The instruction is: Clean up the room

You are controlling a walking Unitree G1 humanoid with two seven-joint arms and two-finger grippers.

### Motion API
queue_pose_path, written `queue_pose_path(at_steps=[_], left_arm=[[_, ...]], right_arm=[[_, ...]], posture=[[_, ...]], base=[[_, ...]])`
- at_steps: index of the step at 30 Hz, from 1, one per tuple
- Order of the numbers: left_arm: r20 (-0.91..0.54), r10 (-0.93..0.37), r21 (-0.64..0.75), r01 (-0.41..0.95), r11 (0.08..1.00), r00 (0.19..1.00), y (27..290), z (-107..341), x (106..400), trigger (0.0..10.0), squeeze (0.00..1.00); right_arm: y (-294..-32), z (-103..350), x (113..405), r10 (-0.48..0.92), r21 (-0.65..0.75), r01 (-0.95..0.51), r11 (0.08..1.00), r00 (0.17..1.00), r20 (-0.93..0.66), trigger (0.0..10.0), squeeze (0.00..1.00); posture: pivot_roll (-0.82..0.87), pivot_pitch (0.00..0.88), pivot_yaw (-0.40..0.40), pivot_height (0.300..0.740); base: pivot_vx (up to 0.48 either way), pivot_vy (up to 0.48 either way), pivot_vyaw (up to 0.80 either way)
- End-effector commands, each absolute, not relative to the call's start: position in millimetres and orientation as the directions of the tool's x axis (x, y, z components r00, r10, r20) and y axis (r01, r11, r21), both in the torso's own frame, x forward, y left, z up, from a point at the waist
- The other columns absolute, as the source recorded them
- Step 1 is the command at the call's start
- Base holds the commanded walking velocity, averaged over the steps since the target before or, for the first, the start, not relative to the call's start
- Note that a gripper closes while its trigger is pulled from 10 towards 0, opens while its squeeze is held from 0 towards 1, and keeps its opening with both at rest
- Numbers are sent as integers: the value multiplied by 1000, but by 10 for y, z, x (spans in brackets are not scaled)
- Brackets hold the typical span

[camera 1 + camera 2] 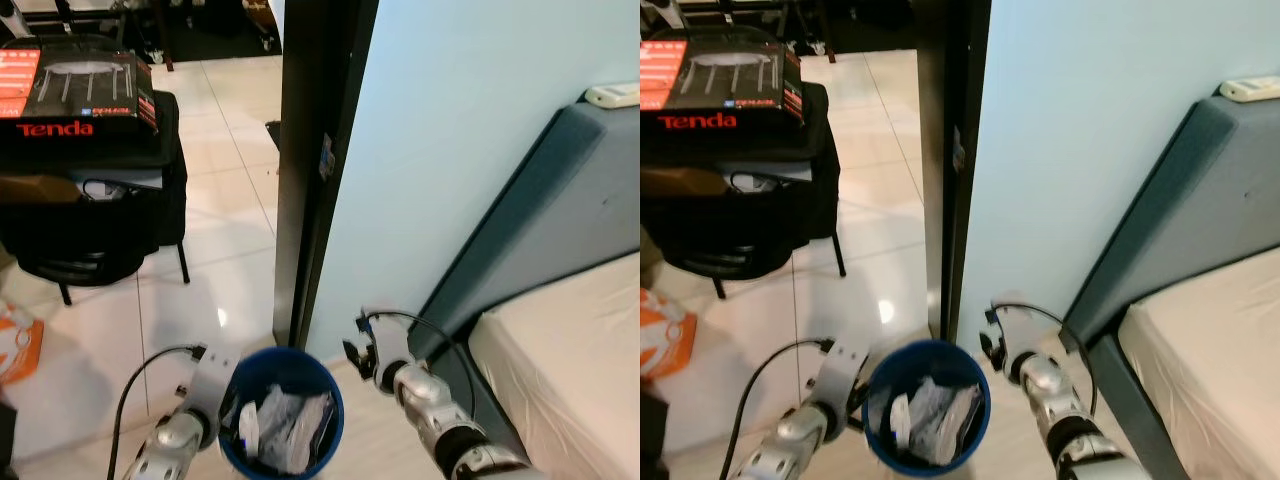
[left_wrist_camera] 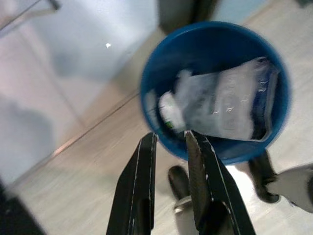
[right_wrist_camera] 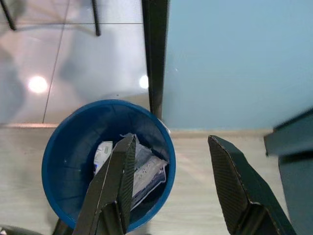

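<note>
Glossy floor tiles (image 1: pixel 225 250); blue plastic bin (image 1: pixel 290 368).
</note>
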State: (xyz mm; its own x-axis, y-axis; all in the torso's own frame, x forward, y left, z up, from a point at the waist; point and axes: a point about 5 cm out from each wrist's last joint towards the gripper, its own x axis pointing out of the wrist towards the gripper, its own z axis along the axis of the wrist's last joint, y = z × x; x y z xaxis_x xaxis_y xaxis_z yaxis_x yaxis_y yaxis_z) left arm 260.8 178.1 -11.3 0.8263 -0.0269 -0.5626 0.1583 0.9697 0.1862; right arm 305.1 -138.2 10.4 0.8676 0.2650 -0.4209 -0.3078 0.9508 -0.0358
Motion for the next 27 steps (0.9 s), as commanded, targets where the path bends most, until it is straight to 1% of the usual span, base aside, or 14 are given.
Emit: queue_pose_path(at_steps=[1,2,3,5,8,21,27], left_arm=[[-597,-6,176,138,975,802,1775,-202,2538,10000,0],[-602,1,167,125,978,799,1762,-224,2533,10000,0],[-594,-19,140,126,982,804,1717,-222,2540,10000,0],[-594,-19,140,126,982,804,1717,-222,2540,10000,0],[-590,-48,124,149,981,806,1644,-222,2551,10000,0],[-575,-62,156,184,970,816,1541,-228,2567,10000,0],[-569,-59,163,183,970,820,1524,-233,2581,10000,0]], right_arm=[[-1420,68,3014,240,-21,-273,962,875,-422,10000,0],[-1465,36,2981,208,-20,-239,971,881,-426,10000,0],[-1515,4,2949,176,-14,-202,979,883,-434,10000,0],[-1515,4,2949,176,-14,-202,979,883,-434,10000,0],[-1575,-57,2889,137,-6,-157,988,879,-458,10000,0],[-1604,-164,2767,114,9,-126,992,859,-499,10000,0],[-1597,-179,2744,113,10,-126,992,857,-503,10000,0]], posture=[[39,54,-31,740],[36,52,-29,740],[33,53,-30,740],[33,53,-30,740],[31,59,-33,740],[27,81,-37,740],[25,94,-44,740]], base=[[0,0,0],[0,0,0],[0,0,0],[0,0,0],[0,0,0],[0,0,0],[0,0,-800]])
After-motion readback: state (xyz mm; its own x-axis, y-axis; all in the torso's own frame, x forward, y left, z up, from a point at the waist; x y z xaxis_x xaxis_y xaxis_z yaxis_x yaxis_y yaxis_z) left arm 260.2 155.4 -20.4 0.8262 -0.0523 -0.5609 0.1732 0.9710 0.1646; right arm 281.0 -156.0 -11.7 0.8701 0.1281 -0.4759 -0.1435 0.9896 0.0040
